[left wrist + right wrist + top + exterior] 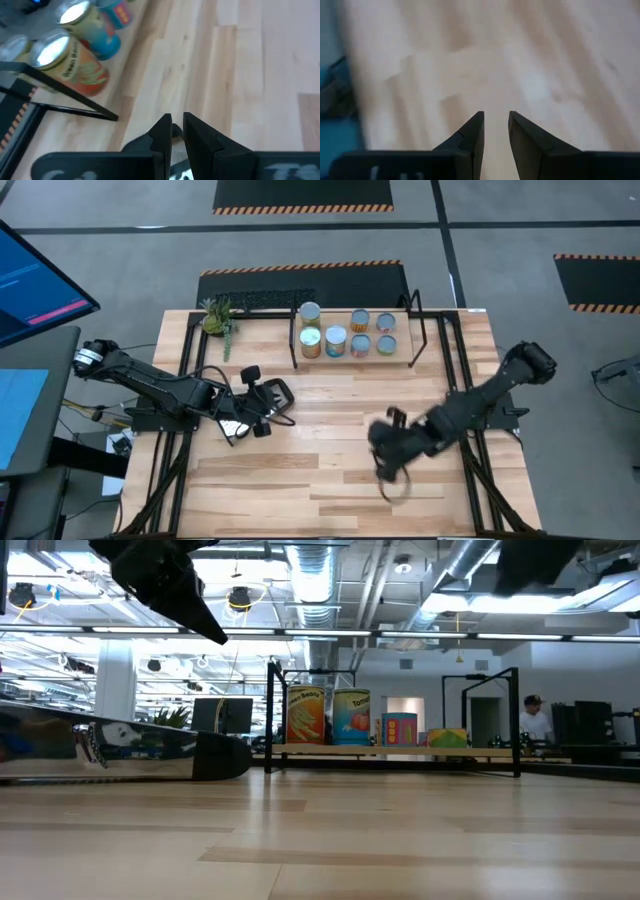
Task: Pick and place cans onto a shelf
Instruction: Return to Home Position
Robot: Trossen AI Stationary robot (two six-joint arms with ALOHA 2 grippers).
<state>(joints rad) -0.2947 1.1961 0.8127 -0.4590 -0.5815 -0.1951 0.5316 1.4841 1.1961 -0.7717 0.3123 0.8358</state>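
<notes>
7 cans (335, 340) on shelf (333, 316), low cam: 4

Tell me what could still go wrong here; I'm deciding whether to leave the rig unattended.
The left gripper sits near a leg of the shelf; a wide swing might jolt it and the closely packed cans. The dark cable loop by the right gripper might snag when that arm moves.

Seven cans (335, 340) stand upright, close together, on the shelf (404, 352), a low light-wood board on black wire legs by the counter's (330, 470) far edge. They have silvery tops and orange, blue and yellow labels.
</notes>
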